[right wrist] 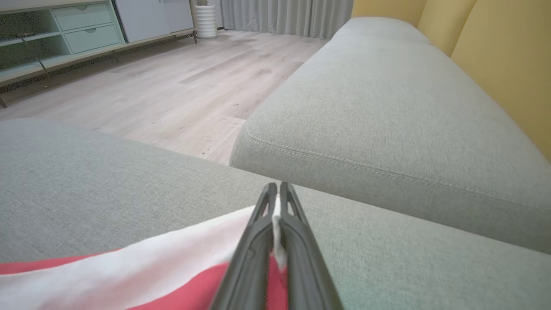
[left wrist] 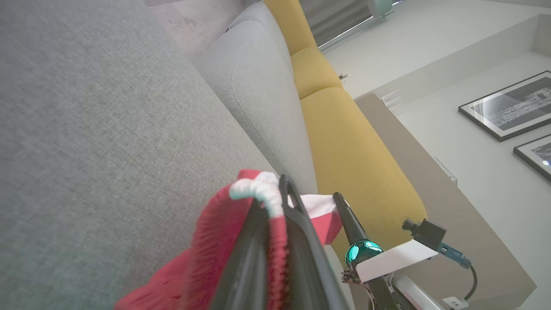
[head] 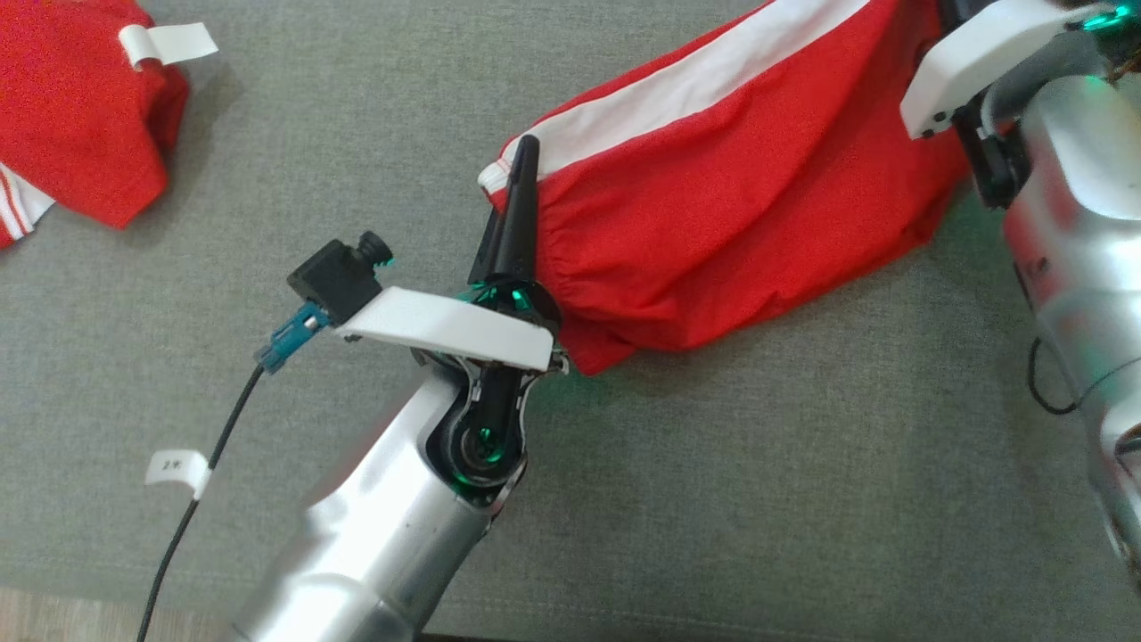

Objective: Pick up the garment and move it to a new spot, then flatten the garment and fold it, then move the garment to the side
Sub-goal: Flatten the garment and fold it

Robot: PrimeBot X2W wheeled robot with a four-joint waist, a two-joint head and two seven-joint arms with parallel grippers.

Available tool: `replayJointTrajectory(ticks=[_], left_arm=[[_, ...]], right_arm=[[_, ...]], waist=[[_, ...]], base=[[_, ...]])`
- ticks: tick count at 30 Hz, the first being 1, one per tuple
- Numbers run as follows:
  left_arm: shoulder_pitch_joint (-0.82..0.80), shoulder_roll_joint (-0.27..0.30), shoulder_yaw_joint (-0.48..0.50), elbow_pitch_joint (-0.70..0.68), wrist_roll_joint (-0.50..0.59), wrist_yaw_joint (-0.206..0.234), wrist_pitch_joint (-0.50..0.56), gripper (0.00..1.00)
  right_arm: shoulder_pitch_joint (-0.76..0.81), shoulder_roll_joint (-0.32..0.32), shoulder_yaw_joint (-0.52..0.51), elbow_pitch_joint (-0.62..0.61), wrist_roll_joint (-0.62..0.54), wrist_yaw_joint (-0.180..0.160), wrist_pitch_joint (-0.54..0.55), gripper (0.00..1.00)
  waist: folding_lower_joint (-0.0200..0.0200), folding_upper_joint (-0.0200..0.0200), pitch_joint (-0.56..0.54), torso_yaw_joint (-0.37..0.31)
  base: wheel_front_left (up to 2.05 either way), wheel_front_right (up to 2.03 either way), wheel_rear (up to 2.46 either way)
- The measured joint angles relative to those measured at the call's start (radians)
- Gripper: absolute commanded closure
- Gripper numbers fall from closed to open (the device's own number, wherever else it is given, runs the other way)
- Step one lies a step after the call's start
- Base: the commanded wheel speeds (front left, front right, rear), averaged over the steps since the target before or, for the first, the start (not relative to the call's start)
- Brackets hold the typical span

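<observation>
Head view shows the garment [head: 731, 187], red with a white side stripe, stretched as a band between the two arms above the grey seat cushion [head: 713, 499]. Its gathered elastic end sits at centre, and its other end runs up to the far right. The lower edge sags toward the cushion; whether it touches cannot be told.

Left gripper [head: 521, 183]: fingers pressed together, pinching the gathered end of the garment. The left wrist view confirms red cloth and a white hem clamped between the two fingers.

Right gripper [right wrist: 275, 191]: fingers pressed together on the edge of the white stripe, as the right wrist view shows.

A second red garment [head: 80, 107] lies bunched at the far left of the cushion, well apart from the held one.

Step in hand, as judged: the pick-up-and-move stage, or the start of flattening. The garment hangs by two ends and is not yet laid flat. No fold is made.

The next move calls for the following:
- Lower both grippers together at matched height, holding tension along the stripe so the cloth lands without creases.
- Choose a bare stretch of cushion away from the second garment.
- Release only once the cloth rests on the cushion.

Risk: uneven lowering may tuck the slack lower edge under itself.
</observation>
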Motion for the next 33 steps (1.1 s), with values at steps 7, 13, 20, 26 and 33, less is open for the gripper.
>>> replayJointTrajectory(ticks=[7,13,20,26,33], left_arm=[[-0.012,-0.001,0.001,0.032,0.017,0.000,0.000,1.00],[-0.009,-0.002,0.036,0.063,0.052,0.000,0.000,0.00],[0.018,-0.004,0.101,0.101,0.123,0.000,0.000,0.00],[0.076,-0.005,0.135,0.113,0.167,0.000,0.000,0.00],[0.089,-0.003,0.091,0.113,0.165,0.000,0.000,0.00]], right_arm=[[-0.003,0.025,-0.021,0.029,-0.012,0.000,0.000,1.00],[-0.010,0.029,-0.037,0.063,-0.009,0.000,-0.002,0.00],[-0.003,0.028,-0.017,0.089,0.056,0.000,0.005,0.00],[0.088,0.014,0.040,0.079,0.160,0.000,0.118,0.00],[0.142,-0.044,0.107,0.009,0.258,0.000,0.156,0.00]], waist=[[0.0000,0.0000,0.003,-0.005],[-0.0001,0.0000,-0.008,-0.005],[-0.0001,0.0000,-0.030,-0.009],[-0.0001,0.0000,-0.050,-0.008],[-0.0002,0.0000,-0.051,-0.012]], base=[[0.00,0.00,0.00],[0.00,0.00,0.00],[0.00,0.00,0.00],[0.00,0.00,0.00],[0.00,0.00,0.00]])
